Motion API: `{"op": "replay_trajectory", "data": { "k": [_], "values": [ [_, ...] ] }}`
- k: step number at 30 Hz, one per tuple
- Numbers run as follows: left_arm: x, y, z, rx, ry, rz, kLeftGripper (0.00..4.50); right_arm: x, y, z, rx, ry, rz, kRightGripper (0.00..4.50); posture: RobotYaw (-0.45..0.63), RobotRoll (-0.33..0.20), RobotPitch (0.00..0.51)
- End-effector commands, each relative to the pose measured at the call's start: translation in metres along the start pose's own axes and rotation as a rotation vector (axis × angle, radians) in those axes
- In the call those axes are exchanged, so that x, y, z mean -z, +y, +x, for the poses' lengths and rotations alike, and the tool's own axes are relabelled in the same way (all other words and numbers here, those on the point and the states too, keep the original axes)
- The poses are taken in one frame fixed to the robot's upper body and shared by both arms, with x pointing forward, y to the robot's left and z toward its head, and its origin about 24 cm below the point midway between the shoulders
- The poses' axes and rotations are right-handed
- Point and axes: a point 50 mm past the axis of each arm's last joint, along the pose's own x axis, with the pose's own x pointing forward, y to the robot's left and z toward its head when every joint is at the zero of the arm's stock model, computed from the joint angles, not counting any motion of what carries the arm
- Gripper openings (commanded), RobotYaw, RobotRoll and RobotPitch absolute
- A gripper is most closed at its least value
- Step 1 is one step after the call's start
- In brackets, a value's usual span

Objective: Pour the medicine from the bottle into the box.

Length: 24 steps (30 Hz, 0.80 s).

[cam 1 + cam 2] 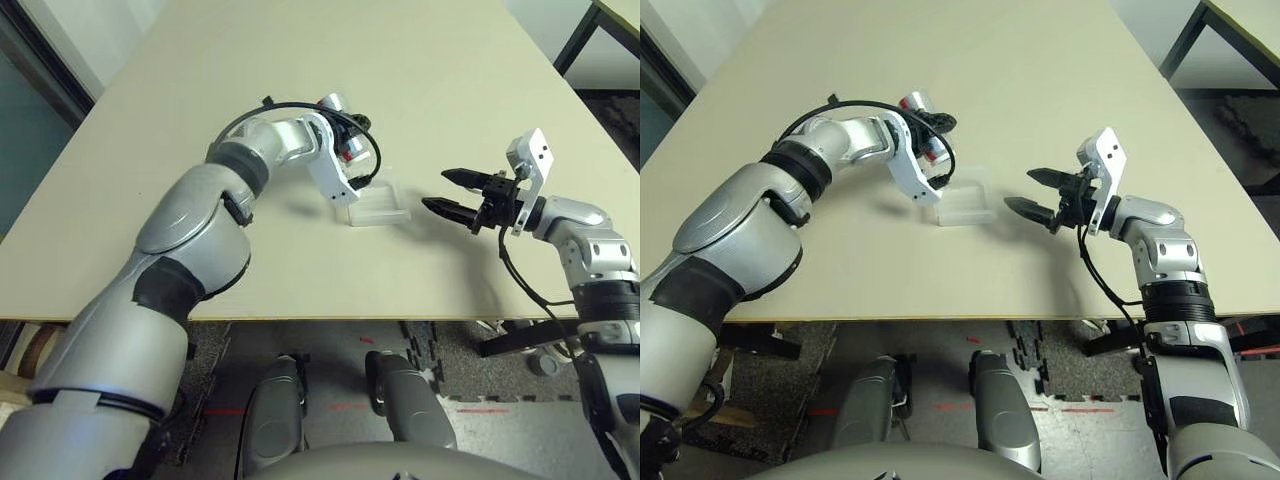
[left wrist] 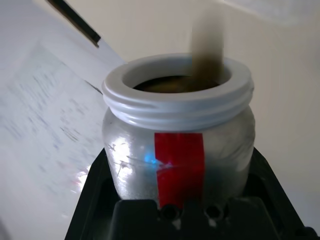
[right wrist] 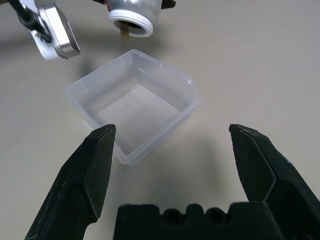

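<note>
Bottle (image 2: 178,145) sits gripped in the left claw (image 2: 178,200), tilted, medicine (image 3: 124,31) at its mouth; we see right claw (image 3: 172,150) open, apart, over pale table (image 1: 300,270), grey floor (image 1: 330,400).

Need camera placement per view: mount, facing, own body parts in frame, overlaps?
Left eye and right eye: stereo pair on the head, facing forward and down at the table; both forearms show, left gripper on the bottle, right gripper open.
Left wrist: on the left arm, looking along its fingers at the uncapped bottle mouth; black fingers flank the bottle.
Right wrist: on the right arm, looking between its open fingers at the clear box.
Shared: both wrist views catch the bottle with something brownish at its mouth.
</note>
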Motion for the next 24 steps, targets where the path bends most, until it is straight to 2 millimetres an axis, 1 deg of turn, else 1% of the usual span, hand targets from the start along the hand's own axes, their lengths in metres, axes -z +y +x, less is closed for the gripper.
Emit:
{"op": "replay_trajectory", "data": {
  "k": [1, 6, 9, 10, 12, 13, 15, 17, 21, 24],
  "values": [
    [0.009, 0.016, 0.001, -0.023, 0.024, 0.034, 2.59, 0.003, 0.0, 0.0, 0.009, -0.01, 0.023, 4.5, -0.16, 0.0, 0.137],
    [0.01, 0.019, 0.001, -0.031, 0.022, 0.027, 2.59, 0.002, 0.0, 0.001, 0.009, -0.012, 0.024, 4.5, -0.16, 0.0, 0.138],
    [0.01, 0.014, -0.001, -0.02, 0.026, -0.106, 2.59, 0.001, 0.0, 0.002, 0.009, -0.011, 0.023, 4.5, -0.16, 0.0, 0.139],
    [0.01, 0.011, -0.002, -0.011, 0.028, -0.182, 2.59, 0.001, 0.0, 0.002, 0.008, -0.01, 0.022, 4.5, -0.15, 0.0, 0.14],
    [0.011, 0.005, -0.005, 0.012, 0.031, -0.408, 2.59, 0.002, 0.0, 0.003, 0.007, -0.007, 0.019, 4.5, -0.15, 0.0, 0.142],
    [0.013, 0.001, -0.007, 0.016, 0.036, -0.576, 2.59, 0.002, 0.0, 0.003, 0.005, -0.004, 0.017, 4.5, -0.15, 0.0, 0.143],
    [0.017, -0.003, -0.011, 0.017, 0.036, -0.812, 2.59, 0.003, 0.001, 0.004, 0.001, 0.008, 0.008, 4.5, -0.15, 0.0, 0.145],
    [0.02, -0.007, -0.014, 0.018, 0.031, -0.953, 2.59, 0.005, 0.001, 0.004, -0.005, 0.019, 0.0, 4.5, -0.14, 0.0, 0.146],
    [0.027, -0.033, -0.027, -0.008, 0.029, -1.473, 2.59, 0.007, 0.004, 0.006, -0.028, 0.034, -0.022, 4.5, -0.14, 0.0, 0.147],
    [0.026, -0.048, -0.032, -0.073, -0.003, -1.78, 2.59, 0.007, 0.005, 0.006, -0.045, 0.047, -0.042, 4.5, -0.14, 0.0, 0.146]
  ]
}}
